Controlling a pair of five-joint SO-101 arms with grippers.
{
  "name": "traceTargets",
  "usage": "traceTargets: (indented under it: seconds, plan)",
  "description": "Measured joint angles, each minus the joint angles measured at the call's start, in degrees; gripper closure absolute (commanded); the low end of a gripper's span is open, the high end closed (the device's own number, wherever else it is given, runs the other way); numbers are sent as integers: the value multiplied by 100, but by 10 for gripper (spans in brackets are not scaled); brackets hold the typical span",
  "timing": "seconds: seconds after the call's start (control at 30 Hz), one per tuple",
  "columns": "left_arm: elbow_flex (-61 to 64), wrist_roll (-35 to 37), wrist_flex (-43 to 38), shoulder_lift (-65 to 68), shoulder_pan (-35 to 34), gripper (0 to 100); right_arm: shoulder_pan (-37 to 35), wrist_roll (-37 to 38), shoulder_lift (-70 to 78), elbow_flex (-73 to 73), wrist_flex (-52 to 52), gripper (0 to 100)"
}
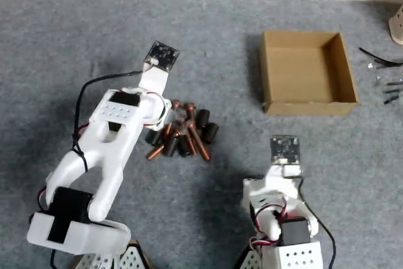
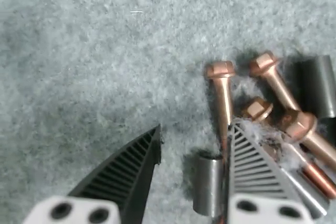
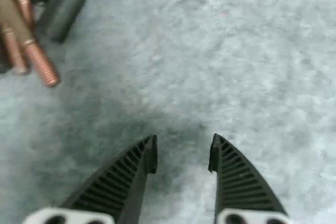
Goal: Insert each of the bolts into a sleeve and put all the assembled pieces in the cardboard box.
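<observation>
Two arms stand at the near side of the grey desk [image 1: 63, 42].

Left arm [image 1: 104, 149]: rises from the near-left corner and leans toward mid-desk, with its wrist over the left edge of the heap.

Left end effector [image 2: 194, 148]: fingers apart, clamped on nothing, tips low over the desk surface. One dark sleeve [image 2: 210, 184] lies on the desk between the fingers, close against one of them; I cannot tell whether they touch. Four copper bolts [image 2: 223, 90] lie just beyond the fingertips with their hex heads showing. The shank of one runs in under a finger. A second sleeve [image 2: 317, 85] lies beside the bolts.

Heap [image 1: 186, 131]: bolts and sleeves mixed together at mid-desk, crossing and touching one another, loose on the surface.

Right arm [image 1: 280, 218]: at the near right, well apart from the heap.

Right end effector [image 3: 184, 148]: fingers apart, holding nothing, above bare desk. The heap lies to its left. From that side its wrist view catches the threaded ends of a few bolts and at least two sleeves.

Cardboard box [image 1: 308, 106]: far right, open side up, well apart from the heap and farther away than the right arm.

Right edge of the desk: a black cable with small loose parts [image 1: 384, 80].
</observation>
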Motion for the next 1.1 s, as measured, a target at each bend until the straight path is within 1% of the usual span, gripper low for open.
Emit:
traceTargets:
  seconds: [0.13,0.27,0.37,0.43,0.53,0.63,0.7,0.77,0.87,0.97,1.1]
  plan:
    - [0,18,-18,0,-62,804,-193,0,0,0,0,844]
    - [0,431,-158,0,-422,804,-220,0,0,0,0,844]
    - [70,721,-264,-9,-703,804,-220,0,0,0,-352,844]
    - [352,844,-457,-141,-800,804,-220,0,0,0,-642,844]
    - [976,888,-905,-730,-800,803,-193,0,0,0,-1090,844]
    - [1714,888,-1266,-1626,-800,803,-18,9,0,0,-1459,844]
    - [2145,888,-1363,-2259,-747,803,167,387,0,0,-1538,843]
    - [2435,888,-1398,-2813,-651,802,158,695,0,-9,-1547,841]
    - [2646,888,-1415,-3429,-651,801,193,826,0,-62,-1547,839]
    - [2778,888,-1415,-3780,-651,801,-88,844,35,-62,-1565,839]
    - [2831,888,-1415,-3886,-642,802,-396,844,800,-352,-1767,839]
